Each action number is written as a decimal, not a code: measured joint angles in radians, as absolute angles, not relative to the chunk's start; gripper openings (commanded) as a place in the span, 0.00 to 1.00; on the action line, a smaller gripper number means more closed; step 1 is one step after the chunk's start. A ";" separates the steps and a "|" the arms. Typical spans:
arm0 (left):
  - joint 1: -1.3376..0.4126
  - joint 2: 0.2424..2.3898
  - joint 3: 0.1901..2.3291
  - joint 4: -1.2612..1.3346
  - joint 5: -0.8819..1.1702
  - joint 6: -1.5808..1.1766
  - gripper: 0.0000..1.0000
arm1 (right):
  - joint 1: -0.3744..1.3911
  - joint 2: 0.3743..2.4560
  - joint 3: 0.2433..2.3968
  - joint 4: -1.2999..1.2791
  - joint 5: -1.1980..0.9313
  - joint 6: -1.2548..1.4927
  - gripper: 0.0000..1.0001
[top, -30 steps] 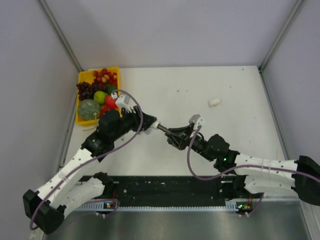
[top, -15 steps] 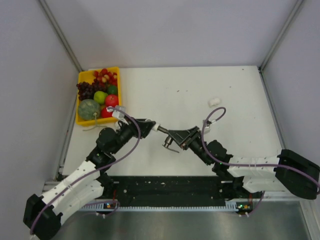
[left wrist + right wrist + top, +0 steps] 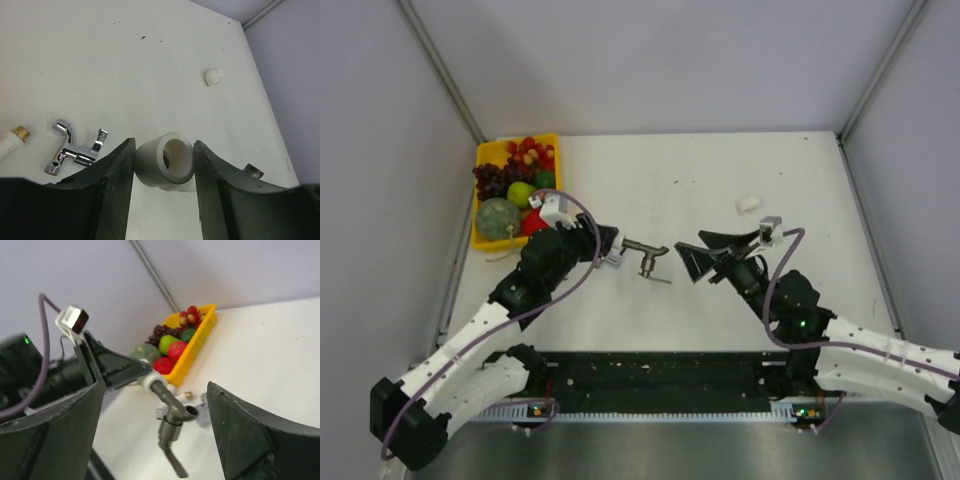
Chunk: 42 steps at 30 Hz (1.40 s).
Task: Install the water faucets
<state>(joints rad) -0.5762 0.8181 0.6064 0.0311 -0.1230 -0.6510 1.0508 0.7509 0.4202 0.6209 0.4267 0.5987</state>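
Note:
My left gripper (image 3: 612,253) (image 3: 164,150) is shut on a white plastic fitting (image 3: 167,162) (image 3: 152,380). A dark grey faucet (image 3: 646,256) (image 3: 182,415) with a lever handle sticks out of that fitting toward the right, above the table. My right gripper (image 3: 692,255) (image 3: 156,390) is open, its fingers standing apart on either side of the dark faucet and a little to its right, touching nothing. A silvery faucet (image 3: 75,147) and a white-bodied one with a brass end (image 3: 15,137) lie on the table under the left arm. A second small white fitting (image 3: 748,204) (image 3: 213,77) lies at the back right.
A yellow tray (image 3: 480,237) (image 3: 197,345) of toy fruit stands at the table's back left, close behind the left wrist. Grey walls close in the table on the left, back and right. A black rail (image 3: 660,375) runs along the near edge between the arm bases.
My right gripper has opened, let go of the dark faucet and drawn back to the right. The left gripper still holds the fitting, with the faucet now hanging from it alone.

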 measured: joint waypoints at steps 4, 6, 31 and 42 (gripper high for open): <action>-0.575 0.857 0.686 -0.086 -0.101 -0.653 0.00 | 1.051 0.705 0.495 0.417 0.331 0.194 0.86; -0.575 0.874 0.726 -0.133 -0.083 -0.652 0.00 | 1.051 0.697 0.520 0.327 0.295 0.019 0.88; -0.575 1.055 1.016 -0.437 0.160 -0.594 0.00 | 1.191 0.913 0.569 0.154 0.175 -0.913 0.87; -0.574 1.089 1.036 -0.468 0.190 -0.569 0.00 | 1.230 1.039 0.612 0.211 0.142 -0.897 0.70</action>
